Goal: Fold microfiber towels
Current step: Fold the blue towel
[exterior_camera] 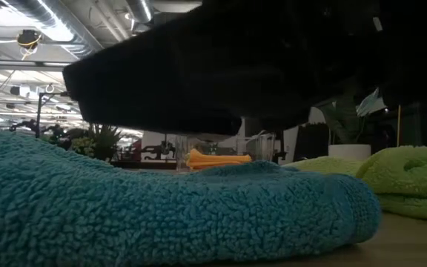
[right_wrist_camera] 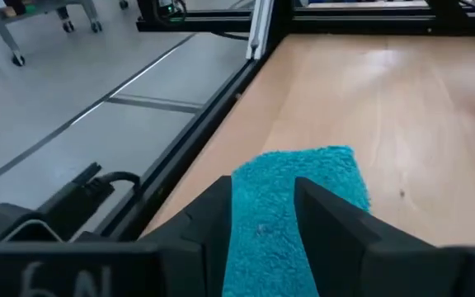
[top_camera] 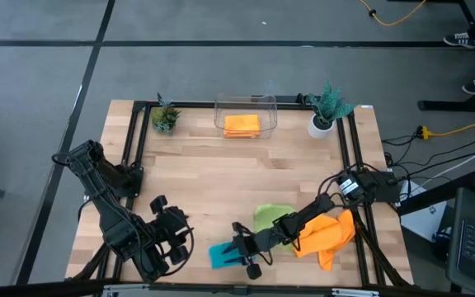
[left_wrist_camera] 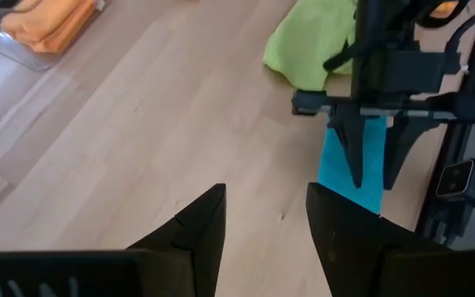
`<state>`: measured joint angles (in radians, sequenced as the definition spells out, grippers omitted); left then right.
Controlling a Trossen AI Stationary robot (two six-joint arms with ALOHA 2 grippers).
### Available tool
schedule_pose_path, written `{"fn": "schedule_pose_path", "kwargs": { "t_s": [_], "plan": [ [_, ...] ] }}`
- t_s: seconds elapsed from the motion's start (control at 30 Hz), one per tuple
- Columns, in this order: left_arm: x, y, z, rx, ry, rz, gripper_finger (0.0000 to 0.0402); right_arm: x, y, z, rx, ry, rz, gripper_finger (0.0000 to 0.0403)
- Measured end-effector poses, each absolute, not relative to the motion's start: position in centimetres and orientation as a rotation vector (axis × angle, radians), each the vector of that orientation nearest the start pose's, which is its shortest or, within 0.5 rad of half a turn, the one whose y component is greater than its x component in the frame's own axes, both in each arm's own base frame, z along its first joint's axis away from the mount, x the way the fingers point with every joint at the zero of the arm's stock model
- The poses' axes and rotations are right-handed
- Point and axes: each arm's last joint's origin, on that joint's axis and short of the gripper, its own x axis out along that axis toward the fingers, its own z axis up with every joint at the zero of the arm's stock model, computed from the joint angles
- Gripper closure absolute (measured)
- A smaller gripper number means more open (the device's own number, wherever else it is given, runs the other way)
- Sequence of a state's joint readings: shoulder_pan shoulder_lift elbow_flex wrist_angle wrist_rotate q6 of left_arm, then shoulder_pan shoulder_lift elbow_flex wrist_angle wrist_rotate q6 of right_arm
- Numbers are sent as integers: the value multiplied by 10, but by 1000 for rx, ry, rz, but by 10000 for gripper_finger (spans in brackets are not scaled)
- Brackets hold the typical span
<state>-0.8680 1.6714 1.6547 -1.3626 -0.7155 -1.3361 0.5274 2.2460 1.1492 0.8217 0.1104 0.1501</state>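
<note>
While the left gripper (top_camera: 174, 241) waits parted beside it, the right gripper (top_camera: 244, 252) hangs directly over the teal towel (top_camera: 221, 256) at the surface's near edge, jaws parted along its length, seemingly not gripping.

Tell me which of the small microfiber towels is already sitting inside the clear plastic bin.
The folded orange microfiber towel at the table's far edge. The other orange towel, the lime green towel and the teal-blue towel all lie on the bare wood at the near edge.
</note>
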Motion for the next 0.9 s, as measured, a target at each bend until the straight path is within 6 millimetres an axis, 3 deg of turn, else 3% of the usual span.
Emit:
{"fn": "schedule_pose_path", "kwargs": {
  "t_s": [0.57, 0.9],
  "plan": [
    [215, -225, 334, -259, 793, 477, 240, 384, 210, 68, -21, 472, 362, 267],
    [215, -225, 334, -260, 792, 477, 240, 409, 153, 66, -11, 468, 139, 267]
  ]
}}
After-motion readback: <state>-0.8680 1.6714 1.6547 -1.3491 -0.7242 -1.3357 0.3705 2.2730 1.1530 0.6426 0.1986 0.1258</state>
